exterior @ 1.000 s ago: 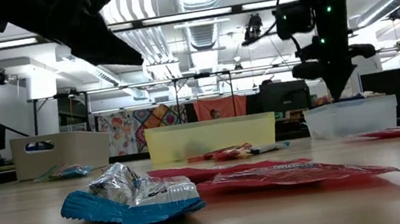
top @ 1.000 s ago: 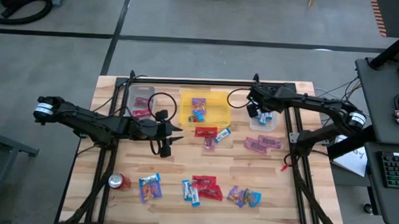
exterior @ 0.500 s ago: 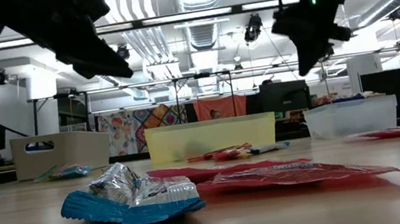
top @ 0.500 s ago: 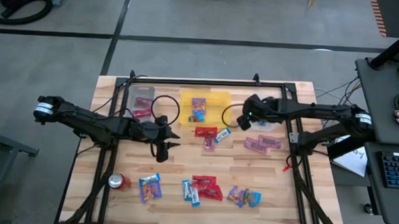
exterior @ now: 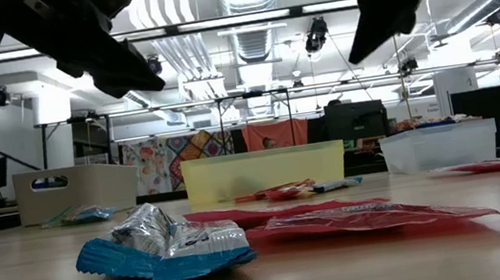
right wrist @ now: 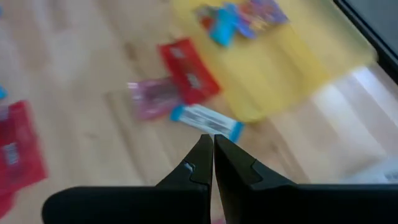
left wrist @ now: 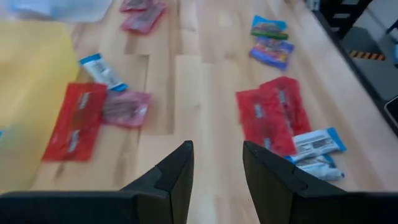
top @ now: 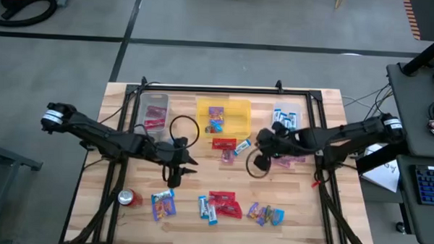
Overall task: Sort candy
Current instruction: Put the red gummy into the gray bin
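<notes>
Candy lies scattered on the wooden table: a red packet (top: 223, 143), a blue-and-white bar (top: 242, 146) and a pink packet (top: 228, 156) at mid-table, and red packets (top: 225, 204), blue-and-white bars (top: 207, 208) and purple multicolour packets (top: 266, 214) near the near edge. My left gripper (top: 178, 170) (left wrist: 217, 174) hovers open above bare wood left of centre, with the near red packets (left wrist: 277, 115) ahead of it. My right gripper (top: 263, 143) (right wrist: 213, 155) hovers shut and holds nothing, just right of the mid-table blue-and-white bar (right wrist: 205, 121).
Along the far edge stand a yellow tray (top: 235, 126) with purple candy inside, a clear bin (top: 154, 112) with red candy and a clear bin (top: 287, 119) with blue-and-white bars. A red soda can (top: 130, 198) stands near the near-left corner. Pink packets (top: 286, 159) lie under my right arm.
My right gripper has left the right clear bin and swung toward the table's middle and near edge, ending beside the mid-table blue-and-white bar. My left gripper has moved a little toward the near edge. No candy on the table has shifted.
</notes>
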Action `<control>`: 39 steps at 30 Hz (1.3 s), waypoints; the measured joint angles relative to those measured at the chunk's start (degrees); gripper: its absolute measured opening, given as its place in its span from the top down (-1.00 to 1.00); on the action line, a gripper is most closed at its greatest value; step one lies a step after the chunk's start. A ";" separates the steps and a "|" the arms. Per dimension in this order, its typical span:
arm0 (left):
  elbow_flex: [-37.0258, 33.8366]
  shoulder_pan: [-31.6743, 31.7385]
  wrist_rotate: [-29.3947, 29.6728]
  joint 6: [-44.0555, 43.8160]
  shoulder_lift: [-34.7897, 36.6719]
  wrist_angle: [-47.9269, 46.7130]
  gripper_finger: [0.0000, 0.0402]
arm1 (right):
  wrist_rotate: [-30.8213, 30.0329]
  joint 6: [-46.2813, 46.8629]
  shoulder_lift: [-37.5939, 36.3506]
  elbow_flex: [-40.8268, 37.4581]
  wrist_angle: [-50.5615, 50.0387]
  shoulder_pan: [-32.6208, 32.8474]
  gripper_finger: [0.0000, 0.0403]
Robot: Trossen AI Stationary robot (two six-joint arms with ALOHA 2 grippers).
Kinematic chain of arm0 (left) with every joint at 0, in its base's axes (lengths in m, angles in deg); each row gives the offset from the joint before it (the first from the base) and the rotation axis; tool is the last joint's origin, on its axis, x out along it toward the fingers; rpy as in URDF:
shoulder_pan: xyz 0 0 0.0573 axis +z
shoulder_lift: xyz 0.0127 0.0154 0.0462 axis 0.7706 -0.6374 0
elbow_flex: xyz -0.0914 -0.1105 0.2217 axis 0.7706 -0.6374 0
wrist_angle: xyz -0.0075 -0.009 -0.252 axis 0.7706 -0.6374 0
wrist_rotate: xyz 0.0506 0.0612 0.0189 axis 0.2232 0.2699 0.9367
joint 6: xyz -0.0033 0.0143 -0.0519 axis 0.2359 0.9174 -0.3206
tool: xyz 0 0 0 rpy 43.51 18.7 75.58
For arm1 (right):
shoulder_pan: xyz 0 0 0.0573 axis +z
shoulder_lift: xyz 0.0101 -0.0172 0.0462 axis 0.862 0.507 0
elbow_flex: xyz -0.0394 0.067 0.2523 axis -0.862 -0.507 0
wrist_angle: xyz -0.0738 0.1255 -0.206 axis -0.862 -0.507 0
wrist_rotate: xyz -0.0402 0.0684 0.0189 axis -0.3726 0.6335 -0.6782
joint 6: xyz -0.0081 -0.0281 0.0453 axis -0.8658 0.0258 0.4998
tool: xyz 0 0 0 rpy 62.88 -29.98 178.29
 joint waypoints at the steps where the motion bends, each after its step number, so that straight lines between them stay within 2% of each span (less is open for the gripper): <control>1: 0.00 -0.28 -0.07 0.24 -0.64 1.17 0.39 | 0.00 -0.95 0.00 -0.20 1.22 1.26 0.95; 6: 0.01 -0.92 -0.11 0.48 -4.34 5.54 0.39 | -0.08 -4.93 0.00 -2.79 9.79 7.26 0.95; 12: 0.00 -1.95 -0.09 0.50 -8.56 11.58 0.40 | -0.42 -4.94 0.11 -7.16 18.07 12.78 0.95; 19: 0.02 -3.61 0.31 0.48 -14.14 17.64 0.56 | -0.42 -4.48 2.50 -12.08 28.21 17.36 0.95; 29: 0.23 -4.13 -0.01 -0.62 -23.17 25.27 0.97 | -0.40 -5.08 12.80 -12.46 38.10 19.71 0.95; 34: 2.00 -4.73 -4.27 0.00 -27.87 26.05 0.97 | -0.35 -5.56 19.16 -12.51 44.63 19.69 0.95; 39: 4.81 -5.41 -5.34 2.09 -32.61 25.90 0.99 | 0.91 -5.53 24.77 -12.46 52.81 19.69 0.95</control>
